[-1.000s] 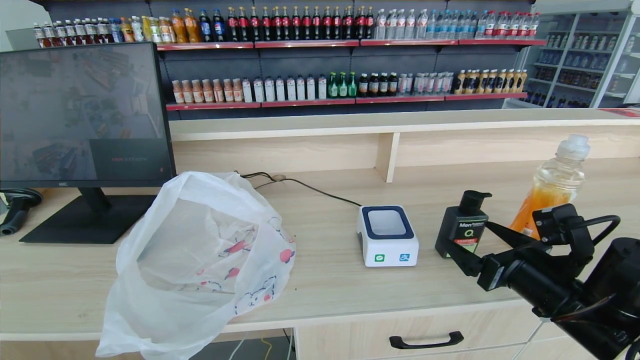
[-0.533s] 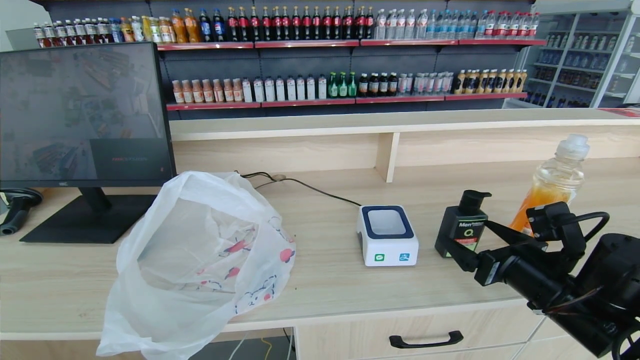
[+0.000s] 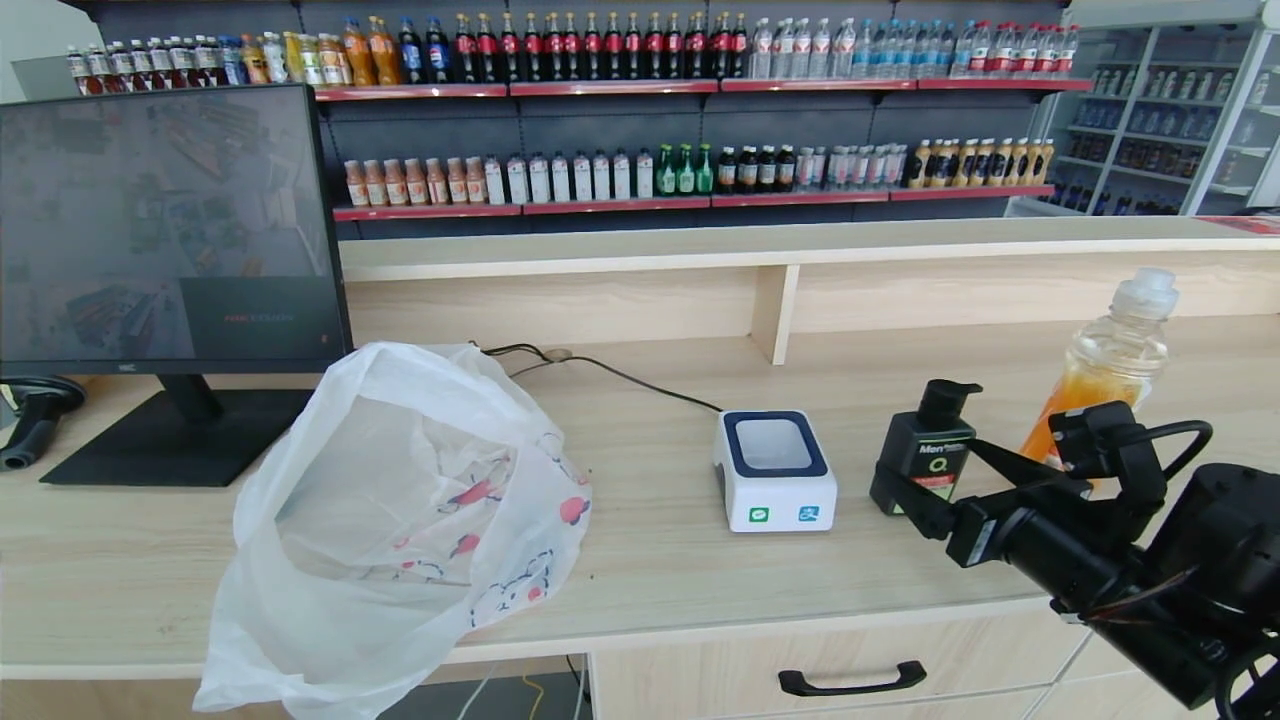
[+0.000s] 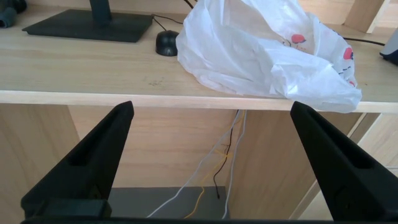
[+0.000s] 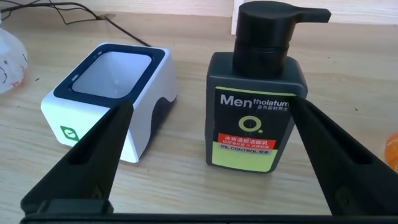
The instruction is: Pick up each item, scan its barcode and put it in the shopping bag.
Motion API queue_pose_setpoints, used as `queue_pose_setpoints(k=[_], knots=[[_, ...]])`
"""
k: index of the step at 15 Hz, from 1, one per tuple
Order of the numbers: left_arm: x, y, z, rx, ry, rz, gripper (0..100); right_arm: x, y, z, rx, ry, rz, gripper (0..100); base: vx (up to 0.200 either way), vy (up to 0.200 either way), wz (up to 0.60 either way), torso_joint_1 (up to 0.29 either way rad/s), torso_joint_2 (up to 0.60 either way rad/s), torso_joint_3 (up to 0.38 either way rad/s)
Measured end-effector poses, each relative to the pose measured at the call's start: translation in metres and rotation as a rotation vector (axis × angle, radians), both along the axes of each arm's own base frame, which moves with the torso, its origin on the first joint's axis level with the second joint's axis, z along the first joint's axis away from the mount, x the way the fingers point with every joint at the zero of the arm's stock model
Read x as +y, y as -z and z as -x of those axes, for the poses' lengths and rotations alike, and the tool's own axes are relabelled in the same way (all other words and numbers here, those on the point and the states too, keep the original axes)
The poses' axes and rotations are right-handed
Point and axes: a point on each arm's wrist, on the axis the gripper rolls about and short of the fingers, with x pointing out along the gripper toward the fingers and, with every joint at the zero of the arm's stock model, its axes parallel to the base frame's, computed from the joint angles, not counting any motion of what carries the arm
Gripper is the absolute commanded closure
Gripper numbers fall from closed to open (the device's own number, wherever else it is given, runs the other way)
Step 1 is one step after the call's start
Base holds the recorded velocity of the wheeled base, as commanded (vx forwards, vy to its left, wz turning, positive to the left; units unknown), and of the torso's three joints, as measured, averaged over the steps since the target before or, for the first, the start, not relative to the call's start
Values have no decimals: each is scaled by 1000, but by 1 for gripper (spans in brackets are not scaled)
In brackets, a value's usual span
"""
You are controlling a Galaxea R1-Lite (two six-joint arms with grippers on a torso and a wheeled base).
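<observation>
A dark pump bottle (image 3: 925, 445) (image 5: 255, 118) stands upright on the wooden counter (image 3: 650, 560), right of the white barcode scanner (image 3: 775, 470) (image 5: 112, 93). My right gripper (image 3: 925, 468) (image 5: 211, 106) is open, and its two fingers straddle the pump bottle's near side without closing on it. An orange drink bottle (image 3: 1110, 370) stands behind my right arm. The white shopping bag (image 3: 400, 520) (image 4: 267, 50) slumps over the counter's front edge at the left. My left gripper (image 4: 211, 106) is open and empty, in front of the counter and higher than its top.
A monitor (image 3: 160, 230) on a black stand is at the back left, with a handheld scanner (image 3: 30, 420) beside it and a mouse (image 4: 166, 42) near the bag. A raised shelf (image 3: 780, 250) runs along the counter's back. A drawer handle (image 3: 852, 682) sits below the front edge.
My right gripper has edged left and forward, bringing its fingers closer around the pump bottle. The bag, the scanner and both bottles have not moved.
</observation>
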Motion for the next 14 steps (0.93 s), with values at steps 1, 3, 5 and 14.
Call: queue_pose_setpoints(k=[1,3,5,14], knots=[[0,0,0,0,0,0,0,0,0,0,0,2,0,0,0,0,0,0,0,0],[0,0,0,0,0,0,0,-1,0,-1,-1,7,0,0,0,0,0,0,0,0],[0,0,0,0,0,0,0,-2,0,-3,-1,10,-1,0,0,0,0,0,0,0],[0,0,0,0,0,0,0,-3,3,-20,-8,34,-4,0,0,0,0,0,0,0]])
